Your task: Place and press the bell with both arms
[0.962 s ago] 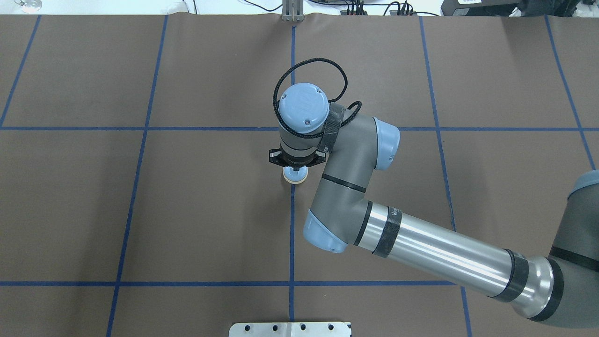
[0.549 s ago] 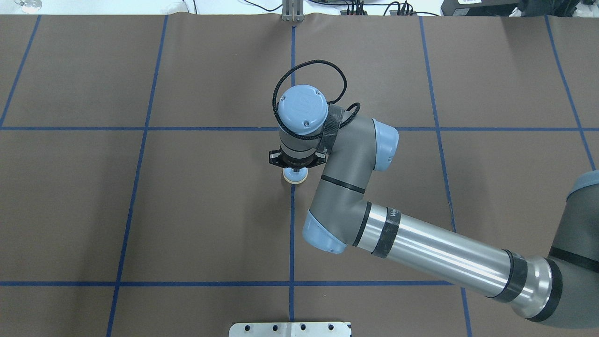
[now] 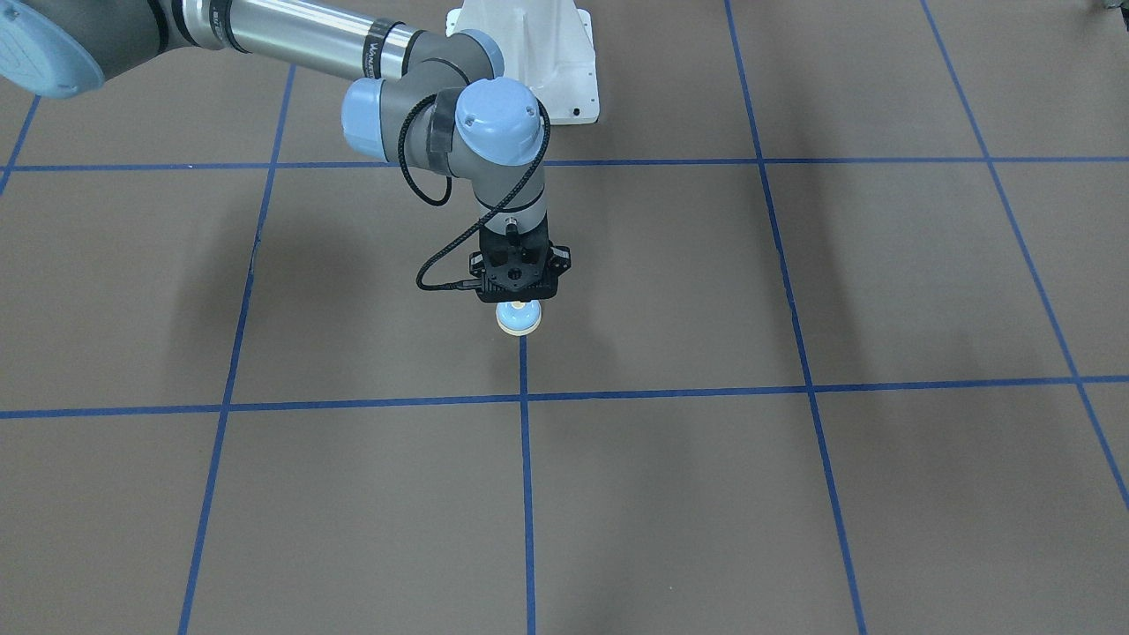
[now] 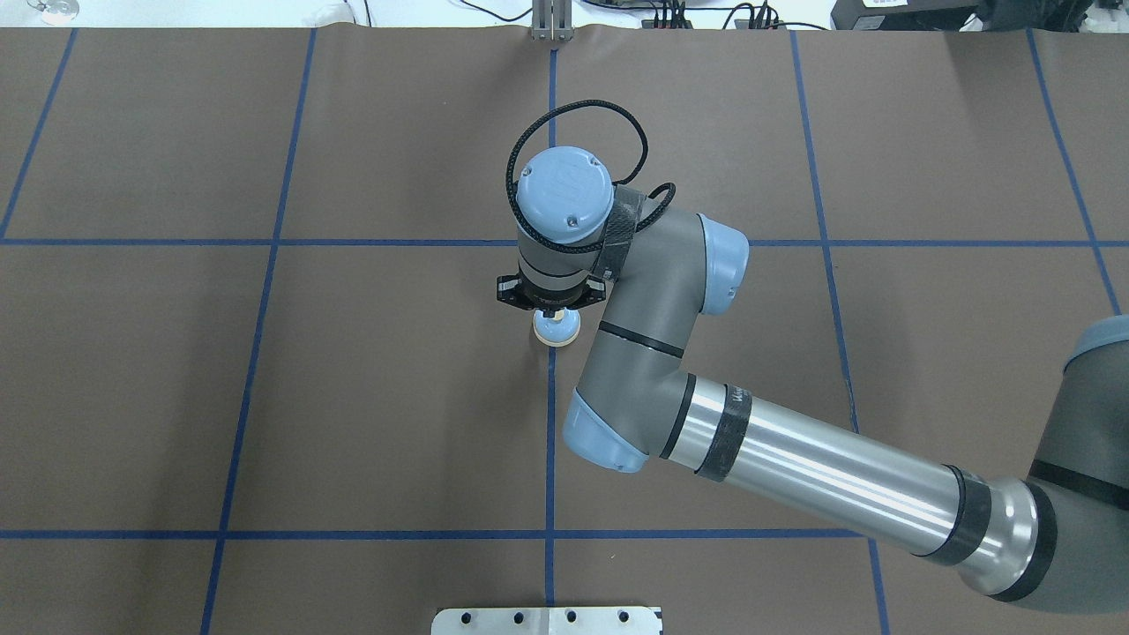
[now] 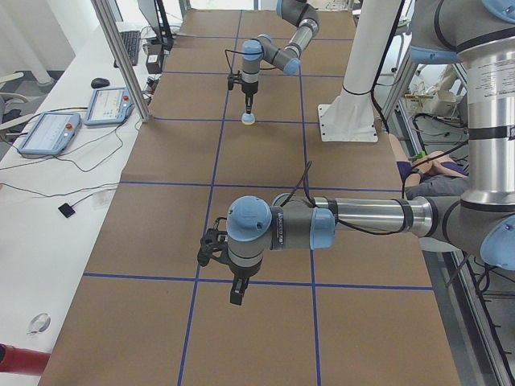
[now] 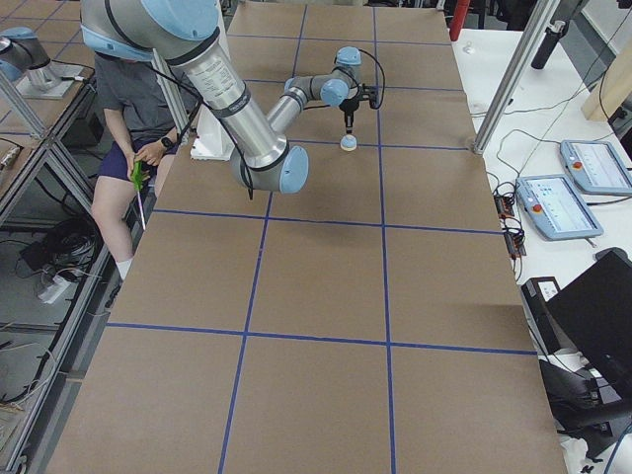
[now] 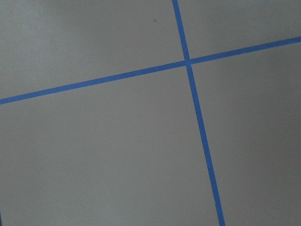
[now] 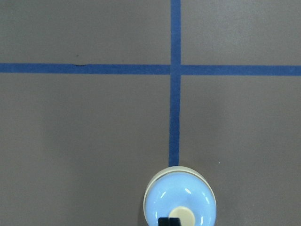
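Note:
The light-blue bell (image 4: 557,328) with its cream button stands upright on the brown mat, on a blue tape line near the middle. It also shows in the front view (image 3: 519,318) and the right wrist view (image 8: 179,203). My right gripper (image 4: 553,313) points straight down over it, fingers together, the tip (image 8: 168,221) right at the button; I cannot tell if it touches. My left gripper (image 5: 236,296) shows only in the exterior left view, high over the mat far from the bell; I cannot tell whether it is open or shut. The left wrist view shows only mat and tape.
The white pedestal (image 3: 529,53) stands behind the bell at the robot's side. A metal plate (image 4: 547,620) lies at the mat's near edge. A seated person (image 6: 138,128) is beside the table. Tablets (image 5: 109,104) and a post (image 5: 121,56) stand along the far side.
My right wrist has shifted slightly left and away in the overhead view, so more of the bell shows. The bell has not moved.

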Robot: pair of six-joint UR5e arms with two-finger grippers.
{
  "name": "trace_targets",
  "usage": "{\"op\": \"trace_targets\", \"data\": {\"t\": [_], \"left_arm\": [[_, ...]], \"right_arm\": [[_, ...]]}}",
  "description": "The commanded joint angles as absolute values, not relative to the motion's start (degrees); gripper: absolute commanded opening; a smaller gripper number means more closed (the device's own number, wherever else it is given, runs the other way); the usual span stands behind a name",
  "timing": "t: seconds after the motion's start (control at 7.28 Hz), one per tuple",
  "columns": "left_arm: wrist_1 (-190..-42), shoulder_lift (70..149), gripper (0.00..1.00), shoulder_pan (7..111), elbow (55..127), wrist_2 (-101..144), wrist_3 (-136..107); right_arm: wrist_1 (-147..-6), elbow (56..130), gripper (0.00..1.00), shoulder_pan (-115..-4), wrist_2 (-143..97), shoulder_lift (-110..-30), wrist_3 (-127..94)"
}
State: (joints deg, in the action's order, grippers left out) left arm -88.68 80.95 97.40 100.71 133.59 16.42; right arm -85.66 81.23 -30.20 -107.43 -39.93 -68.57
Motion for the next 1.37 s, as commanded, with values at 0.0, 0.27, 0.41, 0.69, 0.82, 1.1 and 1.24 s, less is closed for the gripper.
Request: {"op": "trace_targets", "data": {"t": [0.0,0.27,0.41,0.69,0.82,1.1,1.24], "left_arm": [[-88.77,80.95,1.00,97.03,100.63,133.68,16.17],[-88.86,81.03,1.00,96.68,100.63,133.86,16.00],[-88.86,81.38,1.00,95.98,100.63,134.21,14.69],[-89.03,82.35,1.00,92.40,100.64,134.21,9.95],[-88.95,83.05,1.00,91.16,100.63,134.21,9.15],[-90.51,83.58,1.00,89.65,100.55,134.12,9.58],[-91.48,83.58,1.00,89.21,100.29,134.12,9.49]], "right_arm": [[-85.87,84.10,0.00,-33.64,-110.89,-40.51,-67.95],[-85.69,88.82,0.99,-37.69,-112.68,-44.27,-67.50],[-85.78,92.51,1.00,-40.05,-112.94,-48.04,-67.33],[-85.87,95.70,1.00,-47.16,-118.96,-54.63,-57.80],[-85.87,96.93,1.00,-51.20,-121.53,-58.32,-51.74],[-85.78,97.21,1.00,-60.77,-126.63,-66.40,-34.89],[-85.87,96.95,1.00,-66.56,-129.17,-71.06,-24.71]]}}
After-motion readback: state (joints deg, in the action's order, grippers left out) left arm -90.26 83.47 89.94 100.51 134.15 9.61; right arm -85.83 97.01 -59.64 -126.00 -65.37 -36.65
